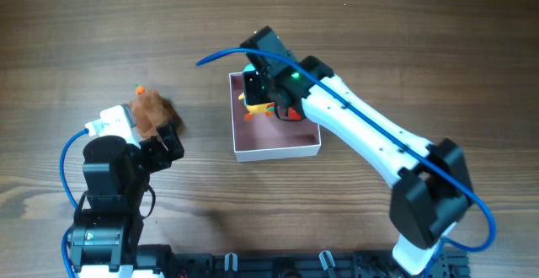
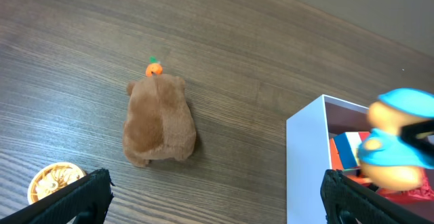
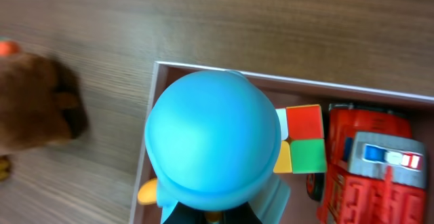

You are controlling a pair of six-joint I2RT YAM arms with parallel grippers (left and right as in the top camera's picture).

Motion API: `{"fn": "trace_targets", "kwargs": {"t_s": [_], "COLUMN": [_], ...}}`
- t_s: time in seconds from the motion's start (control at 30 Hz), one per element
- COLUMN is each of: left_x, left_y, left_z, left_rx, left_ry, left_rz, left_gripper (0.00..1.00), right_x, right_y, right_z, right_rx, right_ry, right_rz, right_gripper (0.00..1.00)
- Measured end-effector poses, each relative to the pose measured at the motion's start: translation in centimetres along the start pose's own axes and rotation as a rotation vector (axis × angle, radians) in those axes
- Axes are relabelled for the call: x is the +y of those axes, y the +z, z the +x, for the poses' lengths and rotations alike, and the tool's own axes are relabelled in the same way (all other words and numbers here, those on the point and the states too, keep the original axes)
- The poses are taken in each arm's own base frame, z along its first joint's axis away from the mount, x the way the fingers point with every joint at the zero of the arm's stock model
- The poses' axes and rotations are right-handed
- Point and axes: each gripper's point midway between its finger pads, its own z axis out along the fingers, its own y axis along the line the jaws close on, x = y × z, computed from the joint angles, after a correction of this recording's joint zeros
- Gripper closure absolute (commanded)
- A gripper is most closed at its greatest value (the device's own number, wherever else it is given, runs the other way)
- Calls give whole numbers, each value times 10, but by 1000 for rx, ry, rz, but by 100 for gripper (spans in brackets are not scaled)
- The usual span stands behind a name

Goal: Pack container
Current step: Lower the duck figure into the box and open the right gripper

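The surface (image 1: 379,42) is dark wood-grain board with nothing behind it in view. The container (image 1: 278,140) sits at its centre, in front of the right arm and well apart from the left arm.

Right gripper (image 1: 268,93): closed on a blue-headed toy (image 3: 213,142), held over the container's far-left corner. In the right wrist view the toy overhangs the left wall, partly outside the rim. A colour cube (image 3: 303,139) and a red fire truck (image 3: 369,170) already lie along the far side. The bare pink floor lies on the robot's side of the gripper, so the drop is judged to need a short shift inward and toward the robot.

Left gripper (image 2: 215,183): jaws spread wide, empty. A brown plush toy (image 2: 159,119) lies on the surface just ahead of it, outside the container to its left. The plush's long axis runs away from the gripper, across the line between the fingers, so its narrow width faces the jaws. The left arm is clearly nearer to it.
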Motion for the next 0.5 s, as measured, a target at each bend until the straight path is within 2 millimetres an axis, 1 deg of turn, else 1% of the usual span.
{"fn": "trace_targets", "kwargs": {"t_s": [0.03,0.07,0.13,0.2,0.23,0.3,0.33,0.4,0.5], "left_x": [0,0,0,0,0,0,0,0,0], "left_y": [0,0,0,0,0,0,0,0,0], "left_z": [0,0,0,0,0,0,0,0,0], "left_rx": [0,0,0,0,0,0,0,0,0], "left_ry": [0,0,0,0,0,0,0,0,0], "left_rz": [0,0,0,0,0,0,0,0,0], "left_gripper": [0,0,0,0,0,0,0,0,0], "right_x": [-2,-3,-5,-5,-3,-1,-1,0,2], "right_y": [12,18,38,48,49,49,49,49,49], "right_z": [6,9,22,28,27,24,23,23,25], "right_rx": [27,41,93,119,114,102,101,101,108], "right_ry": [-1,-1,-1,-1,-2,-6,-4,-9,-15], "right_rz": [7,11,17,12,5,-5,-6,-13,-24], "right_gripper": [96,96,96,94,78,63,47,46,50]}}
